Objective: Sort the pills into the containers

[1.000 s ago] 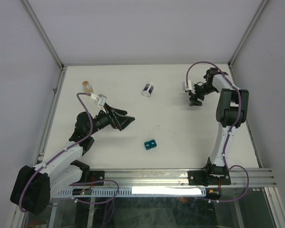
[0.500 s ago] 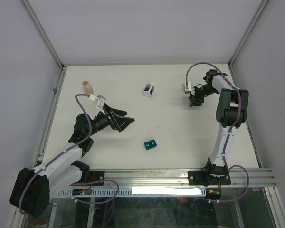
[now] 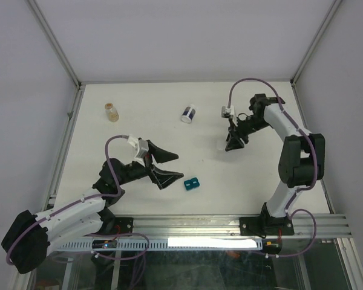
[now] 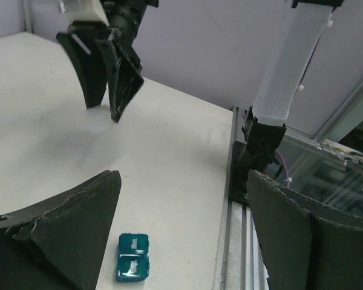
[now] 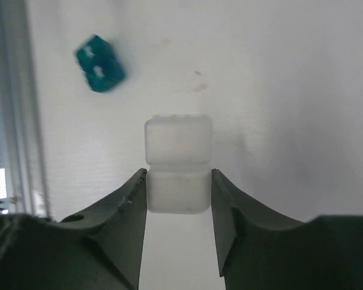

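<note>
A clear container [image 5: 178, 171] sits between the fingertips of my right gripper [image 5: 178, 188], which is shut on it. In the top view that gripper [image 3: 232, 145] is right of the table's middle, with the container [image 3: 222, 145] faint at its tips. It is held clear of the table. The left wrist view shows the same gripper [image 4: 104, 90] from afar. A second clear container [image 3: 111, 112] with the orange pills inside stands at the far left. My left gripper [image 3: 173, 168] is open and empty, just left of a teal block [image 3: 190, 183].
A white jar with a dark-blue band [image 3: 188, 113] lies at the back middle. The teal block [image 4: 132, 258] shows low between the left fingers [image 4: 66, 220] and appears again as the teal block [image 5: 100, 63] at upper left. An aluminium rail [image 3: 230, 225] edges the table's near side.
My left gripper swung nearer and to the right, up to the teal block, its jaws slightly narrower. My right gripper closed on the clear container and moved left and nearer with it.
</note>
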